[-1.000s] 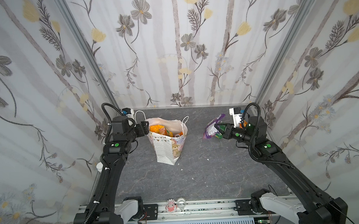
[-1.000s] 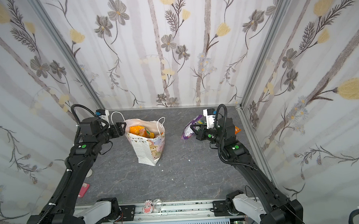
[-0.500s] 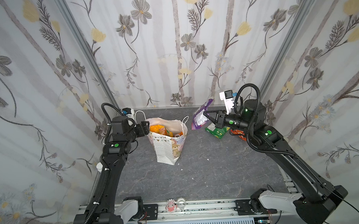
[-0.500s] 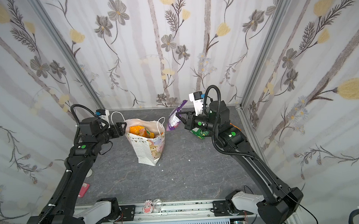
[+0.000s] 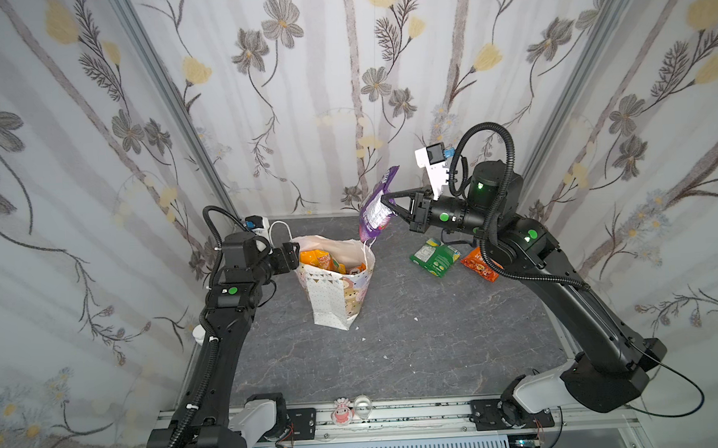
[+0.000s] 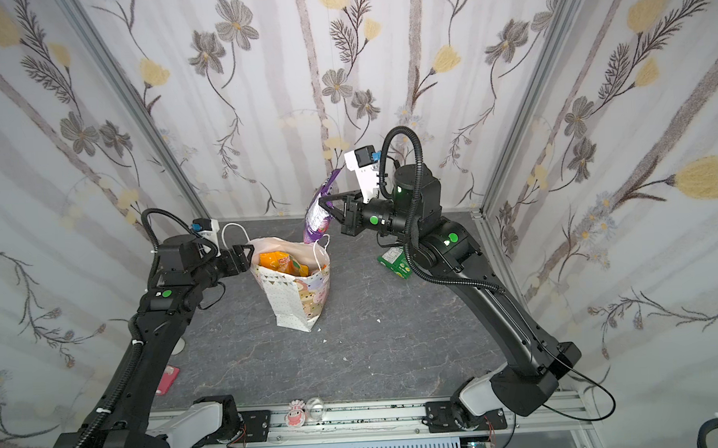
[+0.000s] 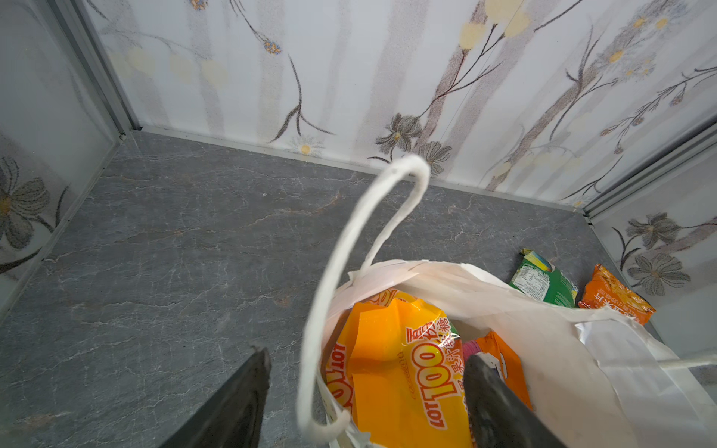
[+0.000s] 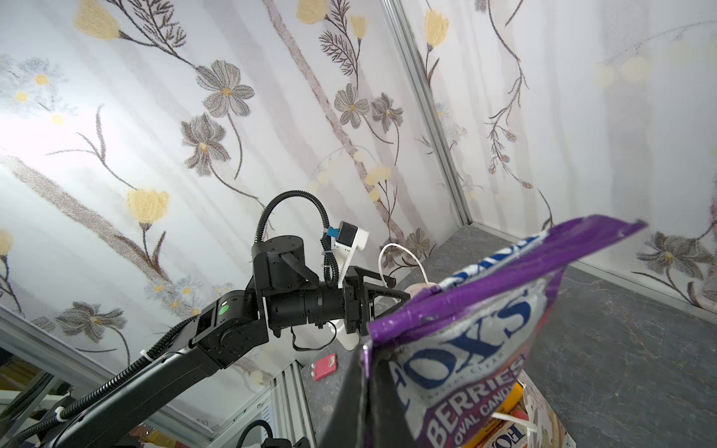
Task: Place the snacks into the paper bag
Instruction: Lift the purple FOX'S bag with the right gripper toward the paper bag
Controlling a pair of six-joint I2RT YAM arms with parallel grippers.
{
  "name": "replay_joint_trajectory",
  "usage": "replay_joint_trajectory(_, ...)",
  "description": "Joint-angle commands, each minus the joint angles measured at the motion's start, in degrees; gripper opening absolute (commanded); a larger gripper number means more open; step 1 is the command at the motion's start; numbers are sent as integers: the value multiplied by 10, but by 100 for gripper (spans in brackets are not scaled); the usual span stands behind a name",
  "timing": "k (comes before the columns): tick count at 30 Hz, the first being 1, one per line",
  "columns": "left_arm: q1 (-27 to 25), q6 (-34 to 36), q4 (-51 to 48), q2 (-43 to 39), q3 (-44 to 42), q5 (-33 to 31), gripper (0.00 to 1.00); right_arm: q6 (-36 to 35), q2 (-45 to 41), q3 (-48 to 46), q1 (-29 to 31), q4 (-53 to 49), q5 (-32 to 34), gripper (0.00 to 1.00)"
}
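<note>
Front rail (image 5: 399, 414): a small figurine (image 5: 341, 415) and a clear cup (image 5: 363, 408) are parked on it, not part of the job. A pink item (image 6: 166, 379) is seen on the table at its front left edge; it is ignored too.

Mid-table: the bag (image 5: 331, 301) is stood upright with its mouth open. The left gripper (image 7: 364, 355) is set at the bag's left rim with jaws apart and nothing clamped. One finger is placed outside and one inside the mouth, with the rim and a cord handle (image 7: 349, 252) between them. This is judged a hold-open pose. Inside, a yellow packet (image 7: 395, 360) is seen on top and an orange-pink packet (image 7: 500, 357) beside it. Anything deeper is hidden, so no count can be given.

Above the bag's far right corner: the purple packet (image 5: 373, 212) is carried in the air, pinched at one edge by the right gripper (image 5: 385, 199), jaws closed on it. It is hung roughly vertical, with its lower end just over the rim and not yet inside.

Further back, right side: the green packet (image 5: 435, 257) and orange packet (image 5: 480, 267) are left flat on the table, just beside each other.

Status, as judged: at least two are in, purple is mid-transfer and two are left to fetch. The packet's lower end should be brought over the mouth before release, or the rim may be snagged and the bag tipped.
</note>
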Motion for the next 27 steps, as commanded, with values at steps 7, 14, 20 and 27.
replay_joint_trajectory(7, 0, -1, 18, -1, -2, 3, 79, -20, 107, 100, 52, -2, -49, 0)
replay_joint_trajectory(14, 0, 1, 17, -3, -2, -2, 79, -37, 158, 126, 60, -63, -18, 0)
replay_joint_trajectory(20, 1, 2, 16, -3, -2, -2, 79, -84, 162, 137, 69, -142, 81, 0)
replay_joint_trajectory(27, 0, 2, 16, -3, -1, -3, 79, -155, 167, 139, 74, -204, 150, 0)
